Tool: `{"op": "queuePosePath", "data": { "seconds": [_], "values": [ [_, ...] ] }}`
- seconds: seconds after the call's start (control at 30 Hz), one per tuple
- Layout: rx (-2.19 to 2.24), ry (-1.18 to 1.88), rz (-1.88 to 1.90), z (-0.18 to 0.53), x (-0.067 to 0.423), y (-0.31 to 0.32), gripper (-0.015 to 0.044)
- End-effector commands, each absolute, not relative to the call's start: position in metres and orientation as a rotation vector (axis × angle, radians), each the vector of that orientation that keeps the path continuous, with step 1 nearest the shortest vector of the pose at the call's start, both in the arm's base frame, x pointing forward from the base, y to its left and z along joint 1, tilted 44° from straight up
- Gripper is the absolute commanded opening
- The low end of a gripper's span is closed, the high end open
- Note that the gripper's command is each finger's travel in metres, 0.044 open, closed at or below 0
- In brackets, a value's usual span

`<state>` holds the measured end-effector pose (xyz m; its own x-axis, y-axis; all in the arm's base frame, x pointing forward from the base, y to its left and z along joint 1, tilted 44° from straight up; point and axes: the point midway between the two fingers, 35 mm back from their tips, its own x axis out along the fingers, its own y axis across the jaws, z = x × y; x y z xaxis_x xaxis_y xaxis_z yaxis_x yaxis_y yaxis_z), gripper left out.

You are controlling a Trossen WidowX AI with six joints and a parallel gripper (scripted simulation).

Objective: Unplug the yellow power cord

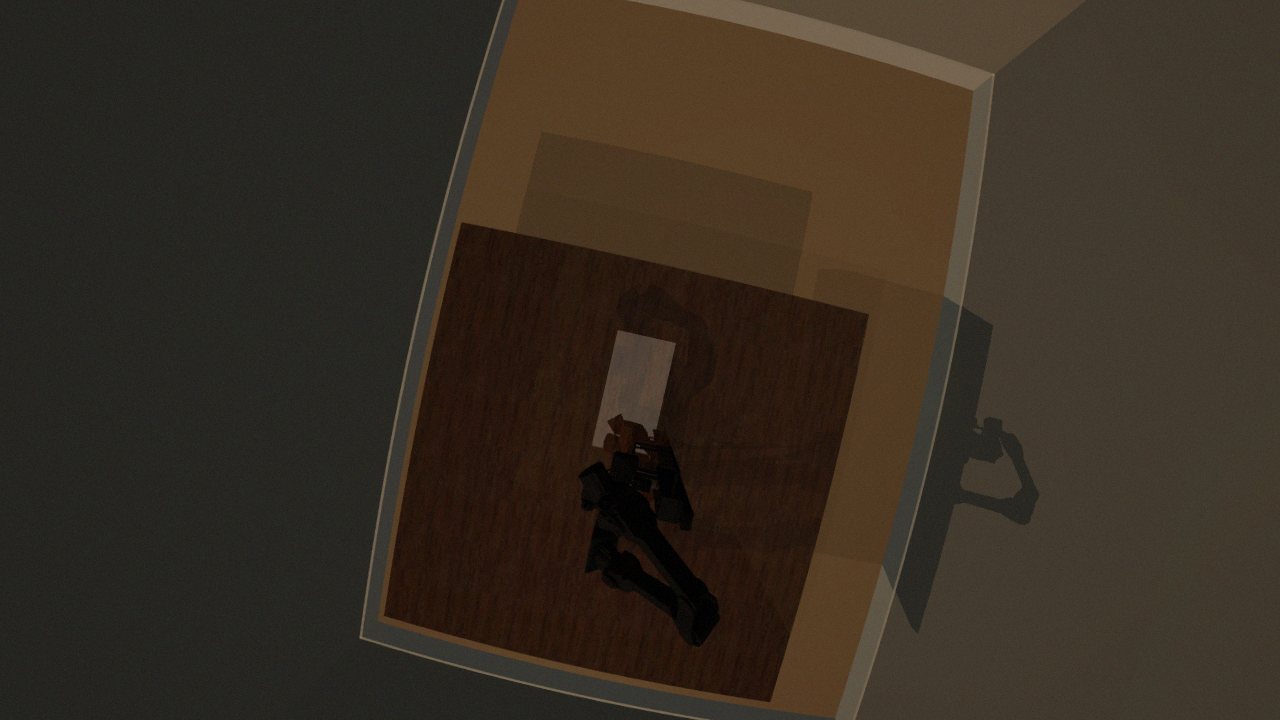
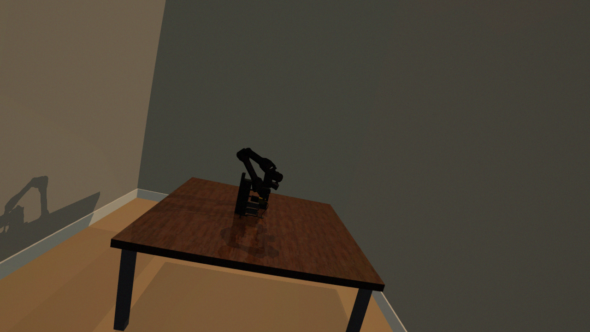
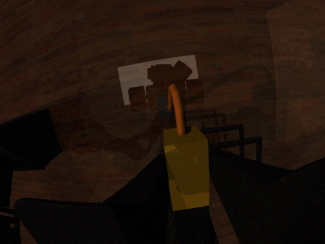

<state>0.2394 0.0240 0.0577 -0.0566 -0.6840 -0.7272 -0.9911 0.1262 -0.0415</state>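
Observation:
In the wrist view the yellow plug (image 3: 187, 181) stands between my two dark fingers, and my gripper (image 3: 186, 157) (image 1: 637, 465) (image 2: 260, 198) is shut on it. The orange-yellow cord (image 3: 177, 108) curves up out of the plug's far end. The plug's near end is lost in darkness, so I cannot tell whether it sits in a socket. The black power strip (image 2: 242, 198) (image 1: 675, 501) stands upright on the wooden table (image 2: 185, 222) (image 1: 501, 358), right beside the gripper.
Thin black bars (image 3: 235, 133) stick out to the right of the plug. A pale bright rectangle (image 1: 640, 376) (image 3: 135, 77) shows on the table top beyond the gripper. The scene is dim. Walls stand behind and to the left of the table.

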Motion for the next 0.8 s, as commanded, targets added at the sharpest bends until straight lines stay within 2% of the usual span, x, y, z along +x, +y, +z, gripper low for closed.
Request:
{"op": "queuePosePath", "data": {
  "seconds": [0.0, 0.4, 0.53, 0.77],
  "values": [
    [-1.616, 1.802, 0.651, 0.055, 0.242, 0.029, 0.0026],
    [-1.620, 1.807, 0.651, 0.058, 0.239, 0.024, 0.0341],
    [-1.619, 1.805, 0.653, 0.047, 0.244, 0.042, 0.0440],
    [-1.618, 1.804, 0.653, 0.025, 0.247, 0.076, 0.0440]
  ]
}}
